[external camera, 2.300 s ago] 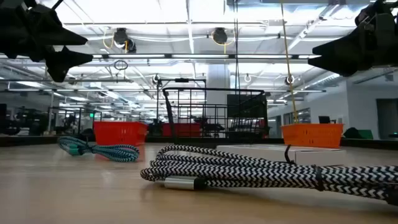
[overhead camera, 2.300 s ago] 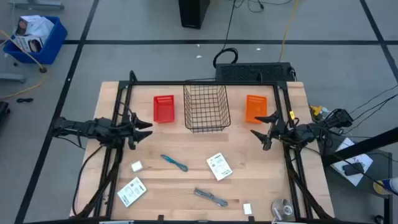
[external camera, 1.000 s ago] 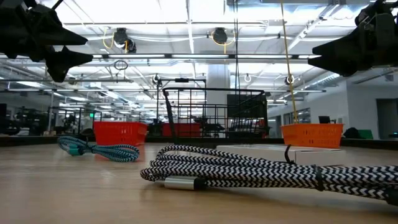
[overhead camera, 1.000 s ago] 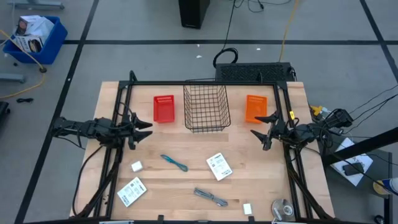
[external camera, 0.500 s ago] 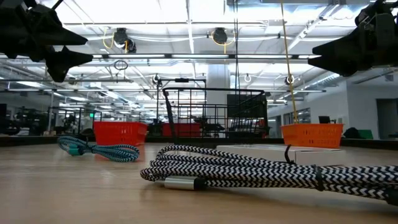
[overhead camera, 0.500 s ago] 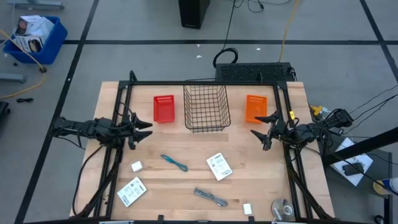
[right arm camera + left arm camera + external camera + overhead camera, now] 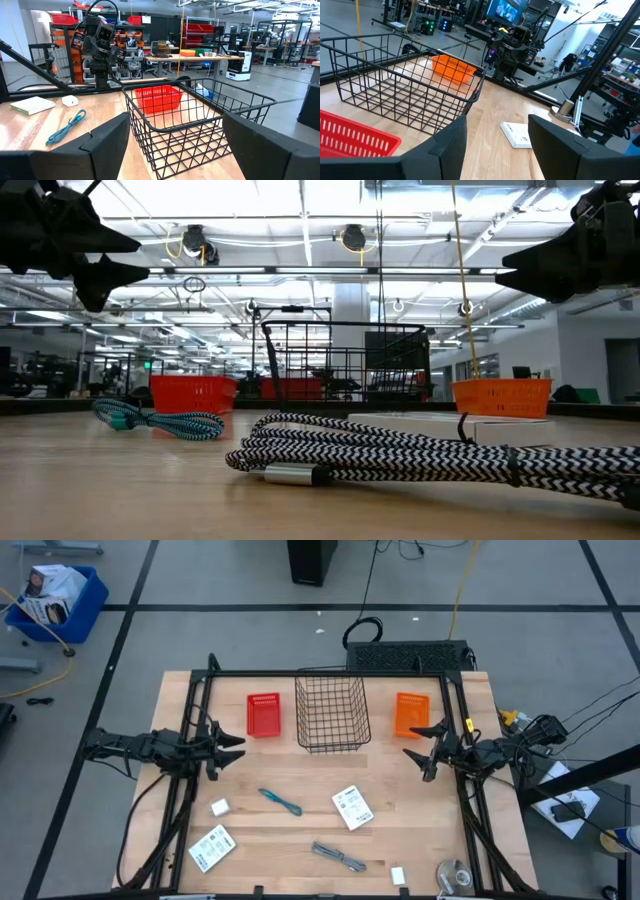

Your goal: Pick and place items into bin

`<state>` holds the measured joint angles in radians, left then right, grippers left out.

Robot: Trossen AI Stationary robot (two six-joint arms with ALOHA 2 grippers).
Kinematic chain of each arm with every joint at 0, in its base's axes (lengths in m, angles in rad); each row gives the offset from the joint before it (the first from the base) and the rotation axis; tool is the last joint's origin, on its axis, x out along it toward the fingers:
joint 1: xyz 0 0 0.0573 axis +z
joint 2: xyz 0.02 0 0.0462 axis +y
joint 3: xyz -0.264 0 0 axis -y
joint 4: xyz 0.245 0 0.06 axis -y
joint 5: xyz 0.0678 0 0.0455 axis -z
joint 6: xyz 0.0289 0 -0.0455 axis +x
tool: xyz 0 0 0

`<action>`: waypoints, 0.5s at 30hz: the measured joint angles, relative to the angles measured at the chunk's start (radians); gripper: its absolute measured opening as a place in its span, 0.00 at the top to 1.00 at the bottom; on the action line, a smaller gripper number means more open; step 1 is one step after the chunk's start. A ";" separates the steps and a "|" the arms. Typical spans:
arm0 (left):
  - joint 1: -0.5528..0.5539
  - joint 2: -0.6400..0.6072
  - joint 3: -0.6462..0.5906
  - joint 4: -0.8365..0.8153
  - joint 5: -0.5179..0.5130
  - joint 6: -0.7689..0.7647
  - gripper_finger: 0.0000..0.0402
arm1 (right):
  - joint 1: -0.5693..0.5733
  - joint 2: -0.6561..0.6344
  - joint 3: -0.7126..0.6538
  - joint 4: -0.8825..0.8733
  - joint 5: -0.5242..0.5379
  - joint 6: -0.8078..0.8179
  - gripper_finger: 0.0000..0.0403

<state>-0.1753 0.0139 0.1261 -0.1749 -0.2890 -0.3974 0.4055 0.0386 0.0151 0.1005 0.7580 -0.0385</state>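
Wooden and pale, the desk (image 7: 300,780) stands on a grey floor, and both arms wait above its two sides. Left hand (image 7: 232,745) hangs over the left edge with its fingers apart and holds nothing; right hand (image 7: 418,754) hangs over the right edge, also with fingers apart and empty. Between the two hands, toward the far side, stands the black wire bin (image 7: 331,713). A red tray (image 7: 263,714) is just beside the left hand, on the bin's side of it, and an orange tray (image 7: 411,713) is just beside the right hand in the same way.

All items lie on the desk, nearer to the front edge than both hands. Below the left hand there is a tiny white block (image 7: 219,807), then a flat printed packet (image 7: 211,847) closer to the front. The teal-blue cable (image 7: 280,801) lies between the hands, and a second packet (image 7: 352,807) is nearer to the right hand. A grey striped cable (image 7: 338,857) lies close to the front edge, and another white block (image 7: 398,875) is beside a silver roll (image 7: 453,875) at the front right corner.
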 joint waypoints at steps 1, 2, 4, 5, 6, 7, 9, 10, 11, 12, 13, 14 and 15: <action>0.000 0.000 0.000 0.000 0.000 0.000 0.47 | 0.000 0.000 0.000 0.000 0.000 0.000 0.23; 0.000 0.000 0.000 0.000 0.000 0.000 0.47 | 0.000 0.000 0.000 0.000 0.000 0.000 0.23; 0.000 0.000 0.000 0.000 0.000 0.000 0.47 | 0.000 0.000 0.000 0.009 0.000 0.003 0.23; 0.000 0.000 0.000 0.000 0.000 0.000 0.47 | 0.000 0.000 0.000 0.016 0.000 0.025 0.23; 0.000 0.000 0.000 0.000 0.000 0.000 0.47 | 0.000 0.000 0.000 0.018 -0.001 0.066 0.23; 0.000 0.000 0.000 0.000 0.000 0.000 0.47 | 0.001 0.000 0.000 0.020 -0.001 0.120 0.23; 0.000 0.000 0.000 0.000 0.000 0.000 0.47 | 0.002 0.000 0.000 0.048 -0.006 0.256 0.23; 0.000 0.000 0.000 0.000 0.000 0.000 0.47 | 0.002 0.000 0.000 0.062 -0.021 0.355 0.23; 0.000 0.000 0.000 0.000 0.000 0.000 0.47 | 0.002 0.000 0.000 0.075 -0.052 0.457 0.23; 0.000 0.000 0.000 0.000 0.000 0.000 0.47 | 0.002 0.000 0.000 0.095 -0.087 0.559 0.23; 0.000 0.000 0.000 0.000 0.000 0.000 0.47 | 0.002 0.000 0.000 0.124 -0.122 0.659 0.23; 0.000 0.000 0.000 0.000 0.000 0.000 0.47 | 0.002 0.000 0.000 0.148 -0.143 0.746 0.23; 0.000 0.000 0.000 0.000 0.000 0.000 0.47 | 0.002 -0.001 0.000 0.159 -0.153 0.797 0.23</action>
<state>-0.1753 0.0139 0.1264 -0.1753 -0.2890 -0.3973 0.4076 0.0380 0.0151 0.2592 0.6053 0.7587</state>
